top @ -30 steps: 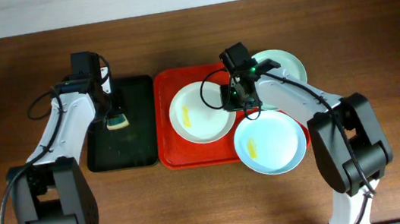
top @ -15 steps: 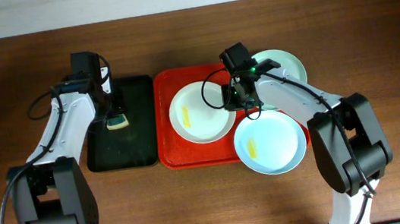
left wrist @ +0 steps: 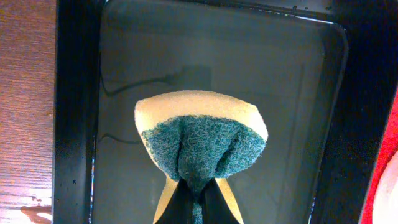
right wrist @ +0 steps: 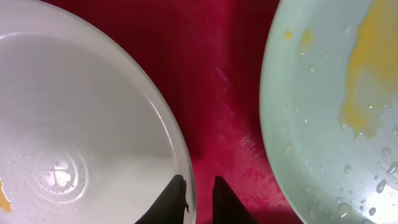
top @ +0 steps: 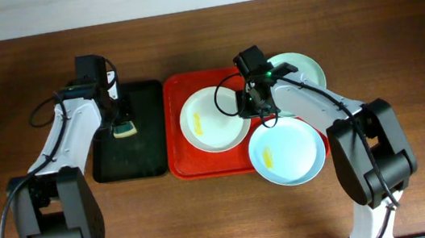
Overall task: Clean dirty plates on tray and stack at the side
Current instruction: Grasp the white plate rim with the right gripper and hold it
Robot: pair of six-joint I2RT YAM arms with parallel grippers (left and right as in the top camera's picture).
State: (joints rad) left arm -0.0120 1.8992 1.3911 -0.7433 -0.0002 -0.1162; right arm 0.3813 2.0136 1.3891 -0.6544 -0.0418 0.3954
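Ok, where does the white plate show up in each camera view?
Overhead: the white plate sits near the centre, on the left half of the red tray.
Left wrist: only its edge, at the lower right; mostly a sponge over the black tray.
Right wrist: the white plate fills the left side.
Shared landmark: the red tray, a sliver at the left wrist view's right edge and the strip beside the plate in the right wrist view.

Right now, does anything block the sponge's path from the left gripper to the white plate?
Nothing visible does. Only the low rims of the black tray and red tray lie between sponge and white plate; the right gripper straddles the plate's far rim, off that path.
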